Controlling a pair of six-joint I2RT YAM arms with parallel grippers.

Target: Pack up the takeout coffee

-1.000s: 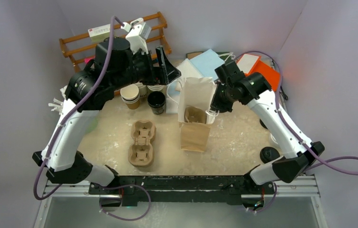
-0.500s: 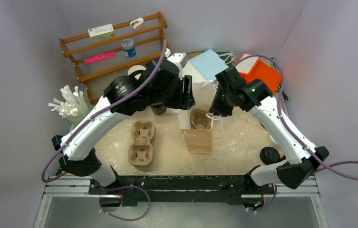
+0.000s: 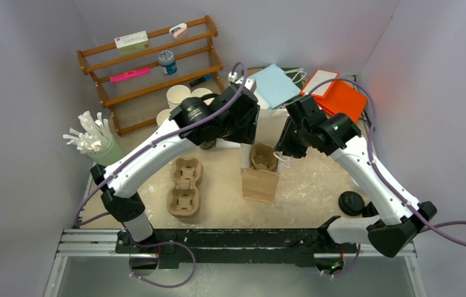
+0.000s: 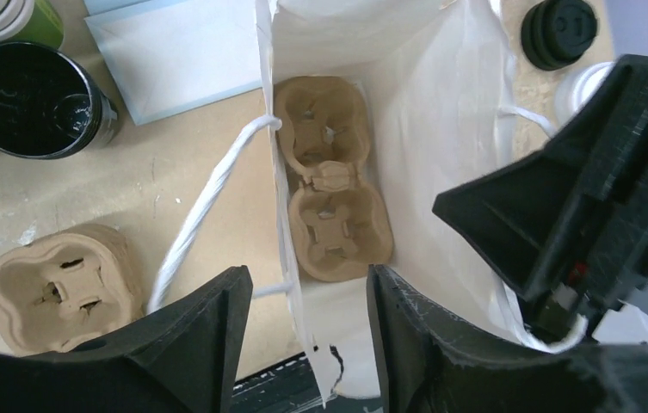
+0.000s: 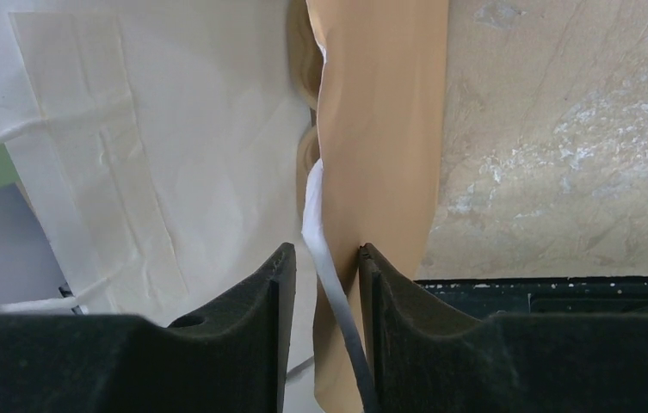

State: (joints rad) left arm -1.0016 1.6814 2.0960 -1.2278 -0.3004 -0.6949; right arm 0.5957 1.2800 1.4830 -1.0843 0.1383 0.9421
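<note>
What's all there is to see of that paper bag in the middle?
The paper bag stands open on the table, kraft brown outside, white inside, with white cord handles. A pulp cup tray lies on its bottom. The left gripper straddles one wall, the right gripper the opposite wall and its handle, both open.

A cup tray covers the floor of the open paper bag. The left gripper straddles one bag wall and the right gripper the opposite wall and handle, crowding its mouth. Bare table lies between the bag and the arm bases; a second tray sits beside the bag.
</note>
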